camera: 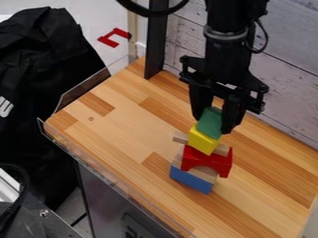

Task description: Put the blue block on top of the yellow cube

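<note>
The black gripper (213, 122) hangs down right of the middle in the camera view, its two fingers shut on a green block (210, 122). This green block sits tilted on top of the yellow cube (202, 140), the two seeming to touch. Under the yellow cube is a thin wooden piece (181, 138), and below it a red arch (208, 161). The blue block (190, 180) is at the bottom of the same stack, with a wooden piece between it and the arch.
The stack stands on a wooden tabletop (118, 128), with a clear plastic rim along its left and front edges. A whitewashed plank wall (286, 88) rises behind on the right. A dark upright post (156, 44) stands at the back edge, left of the arm.
</note>
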Available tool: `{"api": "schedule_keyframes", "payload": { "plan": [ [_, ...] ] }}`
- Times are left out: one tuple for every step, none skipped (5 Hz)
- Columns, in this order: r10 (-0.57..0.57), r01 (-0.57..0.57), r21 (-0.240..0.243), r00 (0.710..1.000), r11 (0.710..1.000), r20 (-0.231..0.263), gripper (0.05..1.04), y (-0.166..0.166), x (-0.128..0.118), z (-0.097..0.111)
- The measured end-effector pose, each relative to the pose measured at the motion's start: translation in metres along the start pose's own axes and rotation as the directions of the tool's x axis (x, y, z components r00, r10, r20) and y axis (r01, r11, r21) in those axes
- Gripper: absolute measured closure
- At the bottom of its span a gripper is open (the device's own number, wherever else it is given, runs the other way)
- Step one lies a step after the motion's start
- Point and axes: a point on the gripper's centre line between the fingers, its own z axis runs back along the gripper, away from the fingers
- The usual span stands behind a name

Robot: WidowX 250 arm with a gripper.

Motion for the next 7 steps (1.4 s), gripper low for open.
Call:
{"api": "schedule_keyframes", "payload": {
  "plan": [
    [0.005,-0.005,0.011,1.000,1.000,-0.006,0.523,0.0012,-0.0008,0.0003],
    [0.004,-0.004,0.011,1.000,1.000,0.000,0.523,0.0013,0.0013,0.0023],
    [0.000,0.000,0.010,1.000,1.000,-0.005,0.523,0.0007,0.0005,0.0023],
    [0.017,-0.017,0.006,1.000,1.000,-0.021,0.468,0.0009,0.0026,0.0015],
    [0.041,-0.041,-0.002,0.999,0.999,-0.027,0.174,0.0033,0.0020,0.0020],
    [0.058,-0.058,-0.001,0.998,0.998,-0.030,0.078,0.0037,0.0014,0.0018],
    [0.071,-0.071,0.001,0.997,0.997,-0.034,0.083,0.0039,0.0008,0.0021]
  ]
}}
